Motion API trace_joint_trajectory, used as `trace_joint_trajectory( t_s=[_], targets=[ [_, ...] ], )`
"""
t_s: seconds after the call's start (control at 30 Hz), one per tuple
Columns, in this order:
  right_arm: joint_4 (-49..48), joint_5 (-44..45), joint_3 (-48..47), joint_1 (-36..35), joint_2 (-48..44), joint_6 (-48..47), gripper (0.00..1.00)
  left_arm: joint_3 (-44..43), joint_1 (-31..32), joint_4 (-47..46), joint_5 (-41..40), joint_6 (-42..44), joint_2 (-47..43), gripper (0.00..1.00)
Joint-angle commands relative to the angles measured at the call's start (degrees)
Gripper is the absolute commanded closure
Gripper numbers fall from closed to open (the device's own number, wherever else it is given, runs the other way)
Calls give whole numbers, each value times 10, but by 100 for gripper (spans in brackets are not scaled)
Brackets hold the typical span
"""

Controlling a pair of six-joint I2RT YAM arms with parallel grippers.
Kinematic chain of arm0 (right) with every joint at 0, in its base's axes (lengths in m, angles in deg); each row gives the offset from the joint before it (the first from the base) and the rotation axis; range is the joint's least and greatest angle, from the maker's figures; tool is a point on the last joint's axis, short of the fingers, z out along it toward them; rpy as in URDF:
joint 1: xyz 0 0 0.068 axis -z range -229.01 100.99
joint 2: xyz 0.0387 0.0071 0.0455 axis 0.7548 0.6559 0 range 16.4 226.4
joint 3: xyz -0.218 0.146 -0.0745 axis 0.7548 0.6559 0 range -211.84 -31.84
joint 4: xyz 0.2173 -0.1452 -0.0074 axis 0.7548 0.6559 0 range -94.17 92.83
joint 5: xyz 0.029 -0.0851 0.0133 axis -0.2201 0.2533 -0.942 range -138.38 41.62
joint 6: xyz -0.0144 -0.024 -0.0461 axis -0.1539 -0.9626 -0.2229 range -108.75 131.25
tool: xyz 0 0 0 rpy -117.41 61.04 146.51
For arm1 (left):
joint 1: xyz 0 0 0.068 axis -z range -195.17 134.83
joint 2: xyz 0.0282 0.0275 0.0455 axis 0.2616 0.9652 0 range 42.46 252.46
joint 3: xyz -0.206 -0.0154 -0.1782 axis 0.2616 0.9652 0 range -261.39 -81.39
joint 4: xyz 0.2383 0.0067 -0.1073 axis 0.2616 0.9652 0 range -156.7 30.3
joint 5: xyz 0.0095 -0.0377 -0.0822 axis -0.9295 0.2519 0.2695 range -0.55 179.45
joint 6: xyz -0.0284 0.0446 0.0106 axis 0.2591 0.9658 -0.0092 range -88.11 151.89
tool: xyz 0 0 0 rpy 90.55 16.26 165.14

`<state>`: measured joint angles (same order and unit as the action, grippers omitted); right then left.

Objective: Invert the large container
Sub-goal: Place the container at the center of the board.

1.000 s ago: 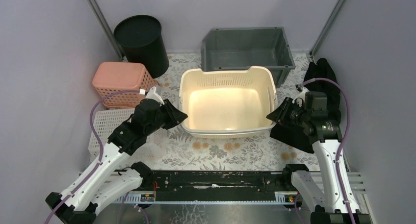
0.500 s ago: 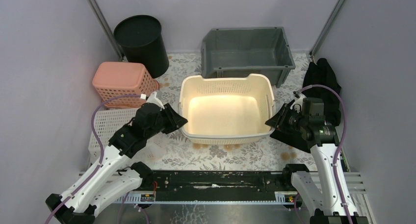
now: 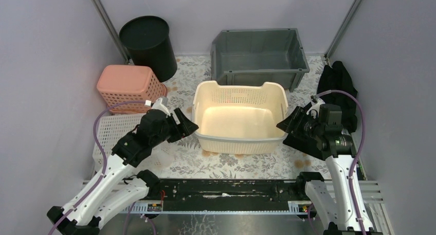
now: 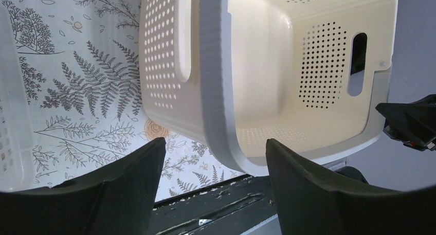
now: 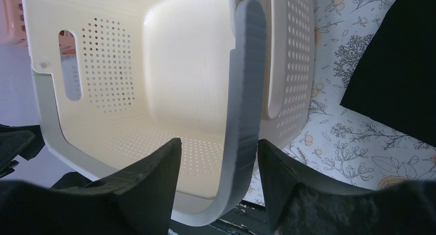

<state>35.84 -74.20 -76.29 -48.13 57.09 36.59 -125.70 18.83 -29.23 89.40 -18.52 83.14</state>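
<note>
Cream basket [image 3: 239, 116] upright, left gripper [image 3: 189, 126] and right gripper [image 3: 285, 126] parted, each straddling a side rim

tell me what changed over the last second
The cream perforated plastic basket came down onto the floral table, still upright. Left claw and right claw opened, releasing its side rims. Round black bucket, grey plastic bin and pink basket stayed put.

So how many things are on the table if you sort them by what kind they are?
baskets with holes: 3 (cream basket, pink basket, white basket)
grey bin: 1
black bucket: 1
black cloth: 1
total: 6
</note>
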Motion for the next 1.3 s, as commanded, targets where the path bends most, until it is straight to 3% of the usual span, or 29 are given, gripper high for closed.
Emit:
trace_joint_trajectory(
  t_s=[0.0, 0.37, 0.93, 1.27],
  targets=[
    [-20, -12, -14, 1, -6, 0, 34, -18, -2, 12, -5, 11, -5, 20],
    [0, 6, -41, 1, -1, -6, 23, -36, -2, 26, -18, 18, -4, 12],
    [8, 18, -90, 1, 1, -7, 21, -71, -2, 38, -30, 23, -13, 11],
    [-5, -19, -161, 1, 33, -29, 22, -75, -2, 38, -27, 24, -8, 11]
  ],
)
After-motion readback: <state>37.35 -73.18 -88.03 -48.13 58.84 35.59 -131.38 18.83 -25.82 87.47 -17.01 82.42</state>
